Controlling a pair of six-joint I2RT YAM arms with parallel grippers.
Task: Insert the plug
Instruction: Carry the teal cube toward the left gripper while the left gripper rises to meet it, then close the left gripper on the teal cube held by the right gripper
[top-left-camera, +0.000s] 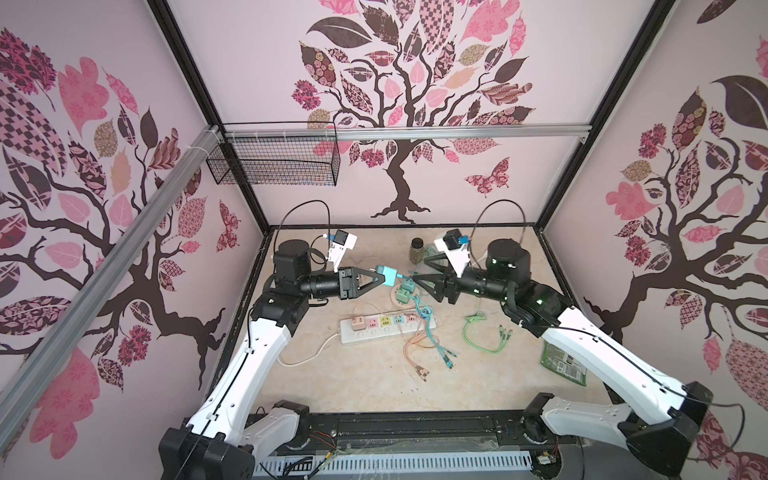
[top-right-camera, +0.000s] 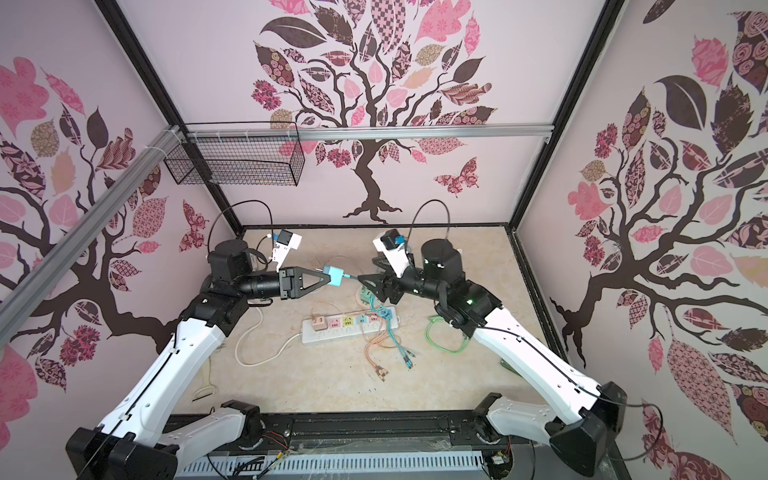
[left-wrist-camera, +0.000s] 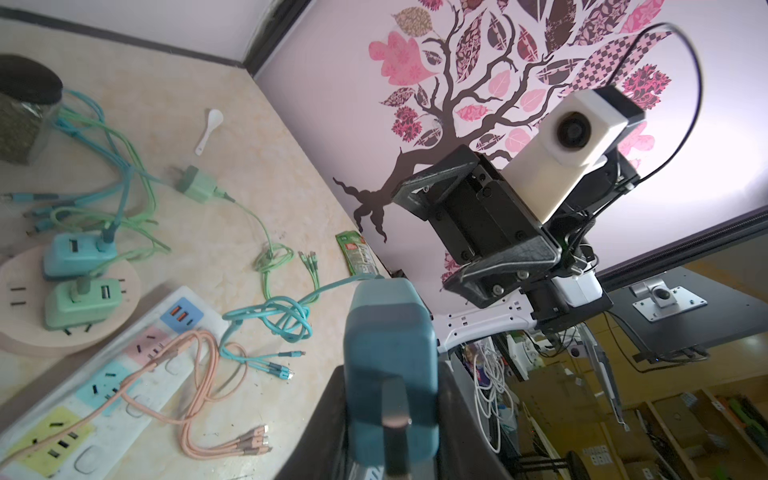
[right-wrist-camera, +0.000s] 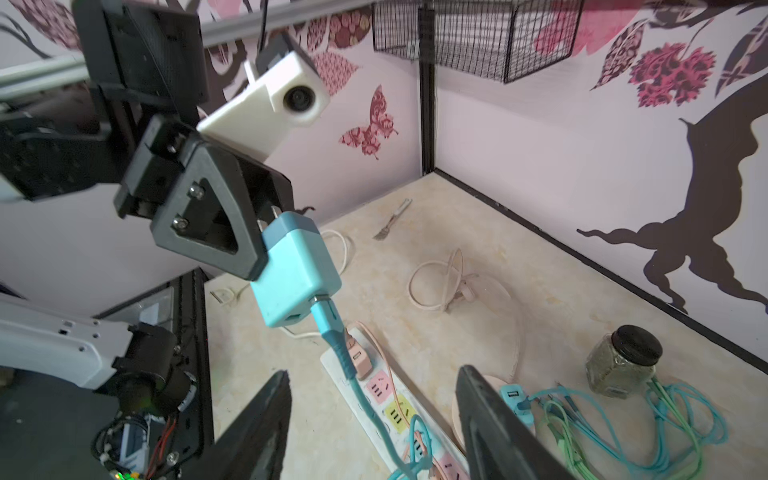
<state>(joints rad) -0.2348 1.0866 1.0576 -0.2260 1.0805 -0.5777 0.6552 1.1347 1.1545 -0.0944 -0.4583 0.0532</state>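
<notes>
In mid-air, the left fingers (right-wrist-camera: 243, 224) clamp the blue plug (right-wrist-camera: 295, 274) — right fingers (right-wrist-camera: 490, 419) spread apart, near it.

On the counter (top-left-camera: 374, 386) the strip (top-left-camera: 386, 326) lies centrally; behind it a disc (top-left-camera: 395, 300) carries two chargers (top-left-camera: 404, 296); a jar (top-left-camera: 417, 250) stands farther back, a packet (top-left-camera: 564, 362) at right.

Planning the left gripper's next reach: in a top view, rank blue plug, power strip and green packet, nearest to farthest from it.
1. The blue plug, held in the left gripper.
2. The power strip, just in front of it.
3. The green packet, far right, toward the front.
</notes>
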